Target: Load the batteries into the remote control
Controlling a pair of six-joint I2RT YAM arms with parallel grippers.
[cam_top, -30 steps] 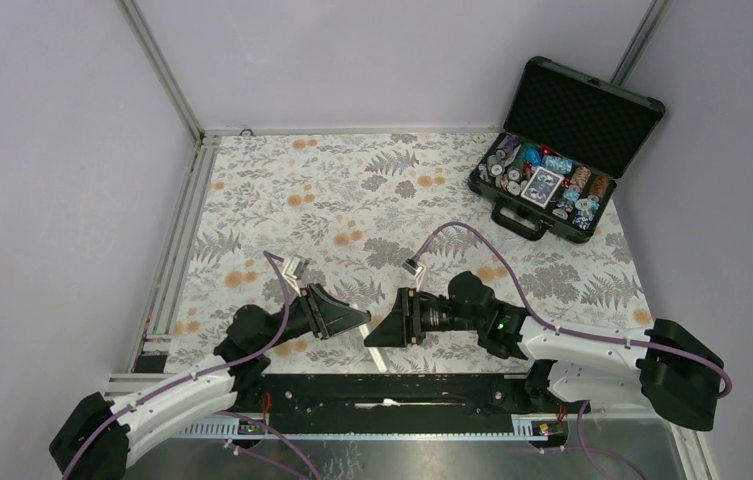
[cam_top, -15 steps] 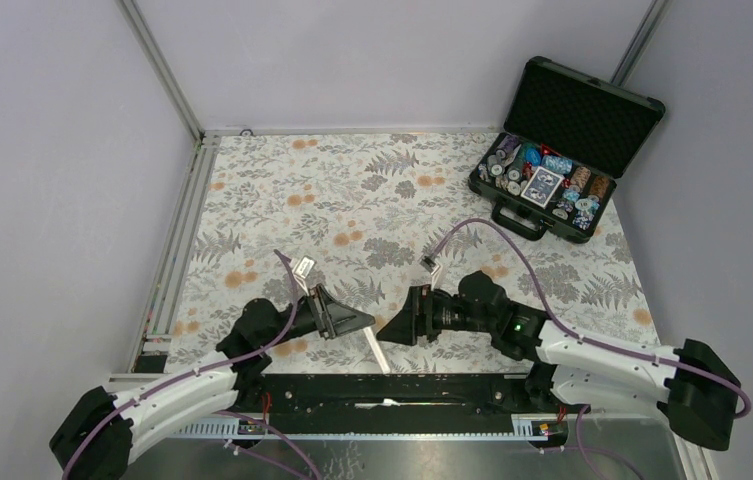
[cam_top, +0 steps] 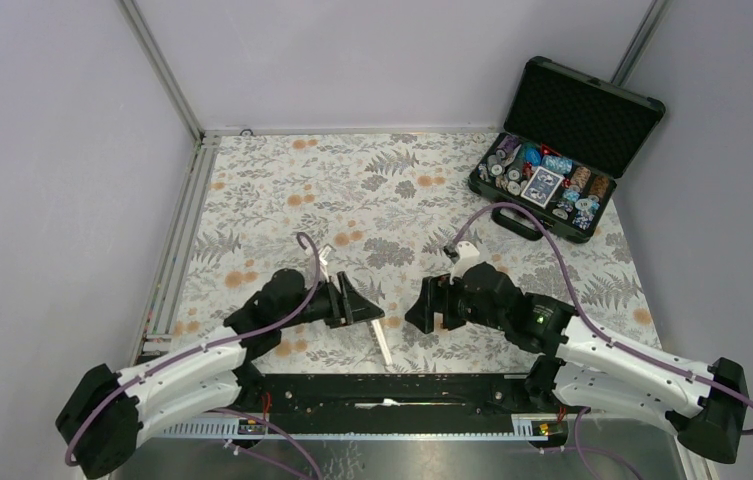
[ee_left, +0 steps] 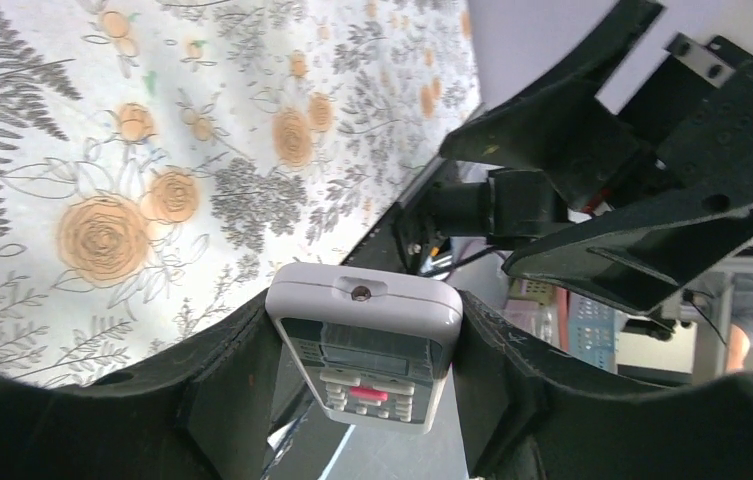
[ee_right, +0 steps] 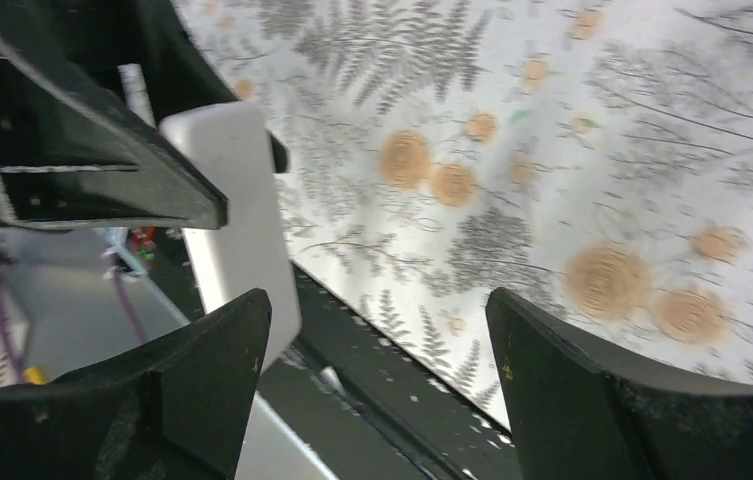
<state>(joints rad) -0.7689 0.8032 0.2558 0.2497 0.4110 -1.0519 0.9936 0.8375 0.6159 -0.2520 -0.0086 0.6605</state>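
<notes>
My left gripper (cam_top: 364, 306) (ee_left: 362, 322) is shut on the white remote control (ee_left: 364, 340), gripping its two long sides. Its dark screen and buttons face the left wrist camera. From above, the remote control (cam_top: 382, 342) shows as a thin white bar slanting down toward the near table edge. My right gripper (cam_top: 418, 308) (ee_right: 377, 312) stands open just right of it, with nothing between its fingers. In the right wrist view the remote control's plain white back (ee_right: 237, 215) lies beside the left fingertip. No batteries are in view.
A black hard case (cam_top: 592, 112) stands open at the back right, holding poker chips and a card deck. The floral tablecloth (cam_top: 352, 190) covers the table. The black base rail (cam_top: 402, 385) runs along the near edge, under the remote.
My right gripper has opened wider and drawn back to the right, away from the remote. The left gripper has moved lower, still holding the remote.
</notes>
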